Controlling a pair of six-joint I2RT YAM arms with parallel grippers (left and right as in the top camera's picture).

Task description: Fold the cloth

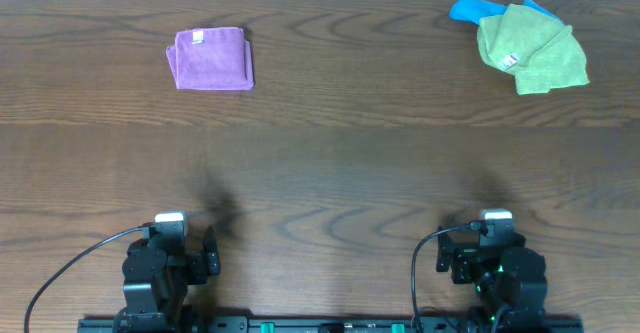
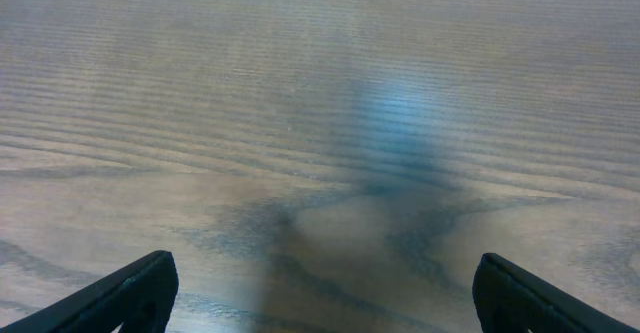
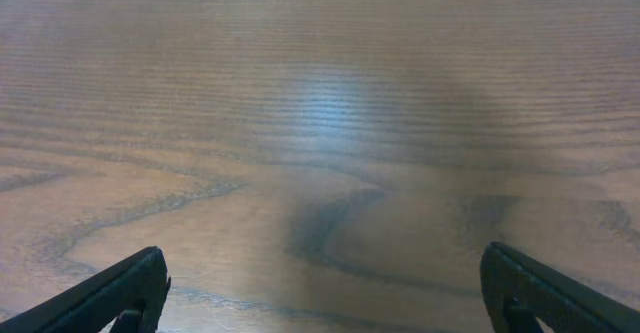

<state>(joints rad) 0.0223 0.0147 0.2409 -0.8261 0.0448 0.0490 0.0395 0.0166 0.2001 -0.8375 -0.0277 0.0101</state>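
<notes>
A crumpled green cloth (image 1: 532, 48) lay at the far right of the table (image 1: 330, 163), partly over a blue cloth (image 1: 466, 10), with a purple cloth (image 1: 210, 59) lying folded at far left; folding seemed not yet begun, since the left gripper (image 2: 320, 291) and right gripper (image 3: 320, 291), jaws wide and empty, sat well back and would first need a long reach.

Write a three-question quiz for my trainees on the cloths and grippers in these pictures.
1. True or false: the purple cloth lies folded.
2. Which lies on top of the blue cloth? A the green cloth; B the purple cloth; C a red cloth.
3. Fill in: the left gripper and the right gripper are both ____.

Key: 1 true; 2 A; 3 open.
</notes>
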